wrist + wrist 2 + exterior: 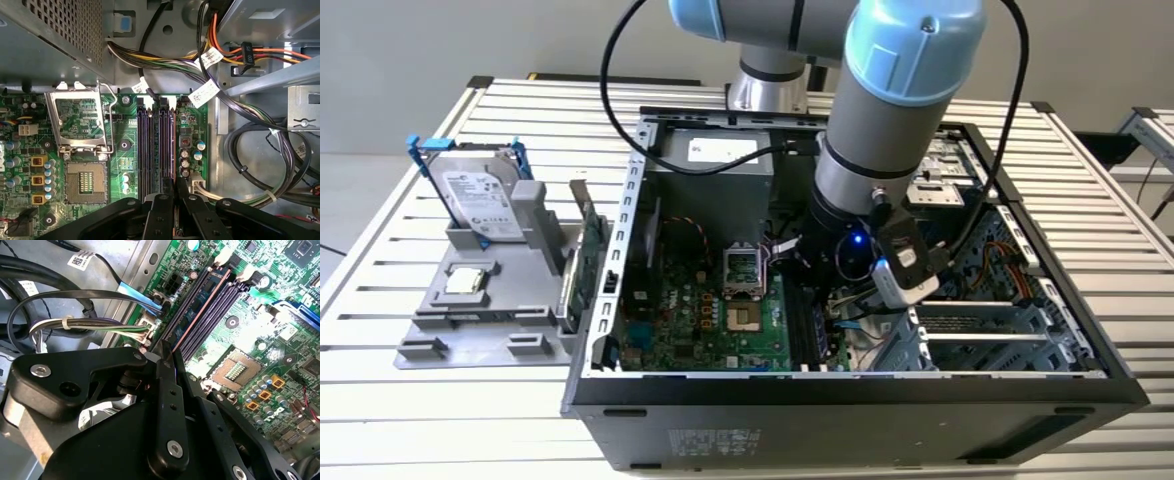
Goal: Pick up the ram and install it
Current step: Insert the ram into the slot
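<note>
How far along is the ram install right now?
Done: the ram is picked up and inside the case. In hand: the gripper is shut on it, edge-on, lined up along the memory slots in both wrist views. Left: seating it; I can't tell whether it is pressed fully home.

Exterior view: a high, angled look down from in front of the open computer case (854, 385) on a slatted table (400, 400), taking in the whole arm (887, 130) from moderately far. Both wrist views ride close above the green motherboard (125, 150) inside that case; the first wrist view faces straight down past the black gripper (175, 212), the second wrist view slants across the gripper (167, 360). Both share the memory slots (155, 150) and processor socket (235, 371)
</note>
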You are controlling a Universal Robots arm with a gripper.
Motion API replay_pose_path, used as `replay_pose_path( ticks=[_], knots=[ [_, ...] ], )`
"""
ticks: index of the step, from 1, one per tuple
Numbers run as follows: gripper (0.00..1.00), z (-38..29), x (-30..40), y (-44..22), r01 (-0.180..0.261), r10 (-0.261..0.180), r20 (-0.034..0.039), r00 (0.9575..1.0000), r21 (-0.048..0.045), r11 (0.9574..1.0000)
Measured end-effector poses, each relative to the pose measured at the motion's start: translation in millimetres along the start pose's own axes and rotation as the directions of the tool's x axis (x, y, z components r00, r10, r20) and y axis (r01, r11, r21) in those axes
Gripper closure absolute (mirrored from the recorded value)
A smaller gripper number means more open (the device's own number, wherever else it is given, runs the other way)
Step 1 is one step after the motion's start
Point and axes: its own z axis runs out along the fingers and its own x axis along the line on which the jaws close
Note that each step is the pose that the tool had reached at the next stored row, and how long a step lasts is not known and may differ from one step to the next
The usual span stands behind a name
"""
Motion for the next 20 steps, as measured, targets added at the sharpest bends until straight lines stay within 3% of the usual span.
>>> replay_pose_path(
  ticks=[20],
  knots=[
    [1.0, 3.7, 0.1, 1.6, -0.002, 0.002, 0.0, 1.0, 0.0003, 1.0]
  ],
)
